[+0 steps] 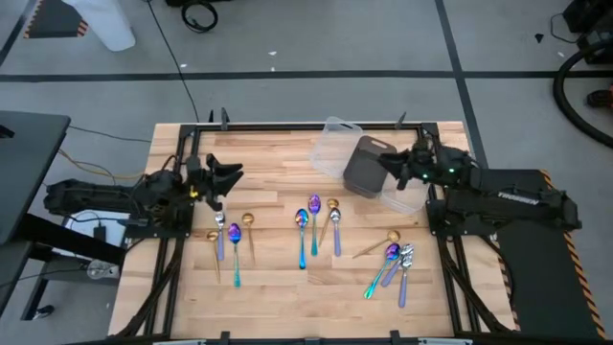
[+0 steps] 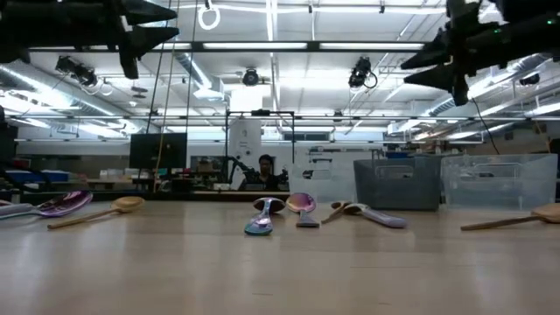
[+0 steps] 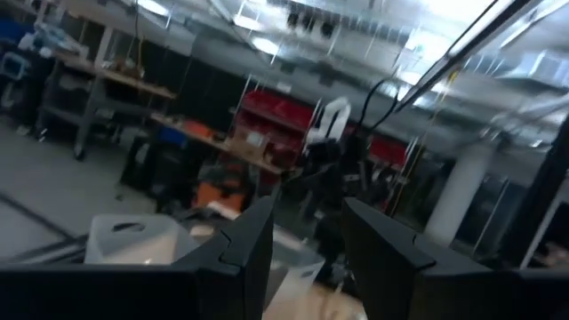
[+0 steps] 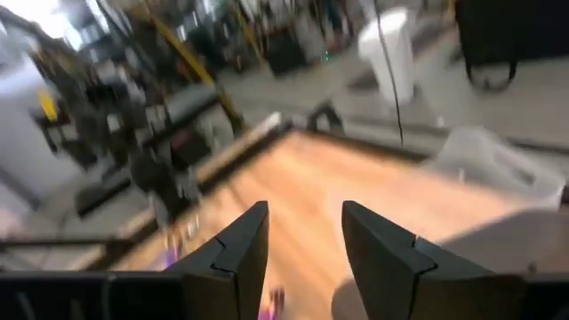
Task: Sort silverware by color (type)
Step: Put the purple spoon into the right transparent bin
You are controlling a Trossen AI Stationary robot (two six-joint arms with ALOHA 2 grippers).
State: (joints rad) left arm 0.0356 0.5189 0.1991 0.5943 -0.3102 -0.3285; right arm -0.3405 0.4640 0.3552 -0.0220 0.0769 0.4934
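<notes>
The silverware lies loose on the wooden surface in three groups: a left group near the left gripper, a centre group, and a right group in front of the right gripper. Each group mixes iridescent, gold and silver spoons, so sorting has not begun. Both grippers hang above the surface with jaws parted and nothing between them. A dark bin and clear trays stand at the far side, beside the right gripper. Judged from their slim form, the spoons are light, rigid and polished, hence likely to slip or pivot between the fingers. Take hold across the handle near its middle, where it is narrow and straight. In the right group the spoons overlap; separating one first appears advisable.
</notes>
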